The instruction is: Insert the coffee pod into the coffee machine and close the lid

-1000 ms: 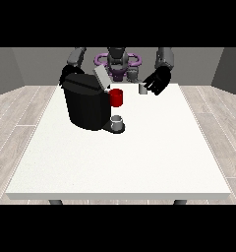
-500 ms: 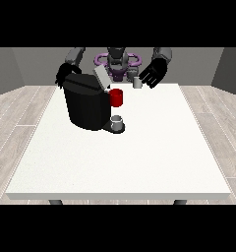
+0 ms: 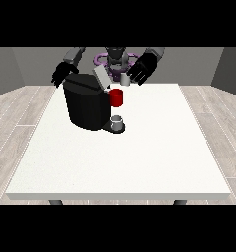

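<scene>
Front view: the hand at the view's right (image 3: 141, 70) hangs above the table's (image 3: 139, 147) far edge holding the coffee pod. Just below and inward of it hangs the small grey coffee pod (image 3: 124, 79), held at its fingertips. Further inward, the raised grey lid (image 3: 101, 78) of the black coffee machine (image 3: 88, 103) tilts between both hands, a red part (image 3: 116, 97) and a grey cup (image 3: 117, 121) at the machine's front. The hand at the view's left (image 3: 61, 75) hovers behind the machine; its fingers are spread and hang down. Compared with a second ago, the right-side hand has moved inward with the pod.
</scene>
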Robot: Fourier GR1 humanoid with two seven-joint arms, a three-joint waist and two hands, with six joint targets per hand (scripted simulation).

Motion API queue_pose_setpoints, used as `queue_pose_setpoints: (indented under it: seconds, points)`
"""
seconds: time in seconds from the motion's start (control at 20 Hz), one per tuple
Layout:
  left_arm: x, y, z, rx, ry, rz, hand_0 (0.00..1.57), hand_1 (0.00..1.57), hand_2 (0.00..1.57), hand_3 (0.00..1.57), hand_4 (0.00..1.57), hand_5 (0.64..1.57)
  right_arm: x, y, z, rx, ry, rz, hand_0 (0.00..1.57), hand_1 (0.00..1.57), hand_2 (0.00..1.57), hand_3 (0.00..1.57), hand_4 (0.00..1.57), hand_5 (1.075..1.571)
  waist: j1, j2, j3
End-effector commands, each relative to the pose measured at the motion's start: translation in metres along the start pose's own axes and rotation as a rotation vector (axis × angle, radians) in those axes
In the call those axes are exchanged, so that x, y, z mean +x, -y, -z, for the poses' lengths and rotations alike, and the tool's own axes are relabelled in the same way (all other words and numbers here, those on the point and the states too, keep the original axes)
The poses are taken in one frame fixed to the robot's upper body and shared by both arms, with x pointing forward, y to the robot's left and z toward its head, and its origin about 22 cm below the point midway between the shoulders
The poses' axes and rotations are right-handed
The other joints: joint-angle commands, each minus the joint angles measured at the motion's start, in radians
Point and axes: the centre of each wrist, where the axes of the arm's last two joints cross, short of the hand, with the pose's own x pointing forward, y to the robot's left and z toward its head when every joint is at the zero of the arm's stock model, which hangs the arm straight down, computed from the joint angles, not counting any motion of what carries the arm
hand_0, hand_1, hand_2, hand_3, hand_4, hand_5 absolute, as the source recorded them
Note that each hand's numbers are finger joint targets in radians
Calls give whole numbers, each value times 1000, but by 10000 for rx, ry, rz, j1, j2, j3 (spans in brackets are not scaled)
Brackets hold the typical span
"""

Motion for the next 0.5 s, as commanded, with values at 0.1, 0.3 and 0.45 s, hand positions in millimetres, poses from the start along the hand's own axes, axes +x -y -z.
queue_pose_setpoints:
  seconds: [0.1, 0.3, 0.45]
  points:
    - [1, -5, 0, 613, 548, 518, 1262, 1262, 1313, 1244, 507, 1571, 5, 0, 2, -54, 881, -119, 0, 0, 0, 0, 480, 1571, -91, 852, 0]
    - [12, -4, 6, 466, 314, 406, 1277, 1277, 1303, 1236, 488, 1571, 18, 0, 11, -446, 788, 8, 0, 0, 0, 0, 481, 1571, -182, 764, -1]
    - [13, 13, 7, -136, -9, 204, 1314, 1314, 1328, 1230, 493, 1571, -7, 3, -5, -394, 163, 150, 0, 0, 0, 0, 514, 1571, -103, 336, 2]
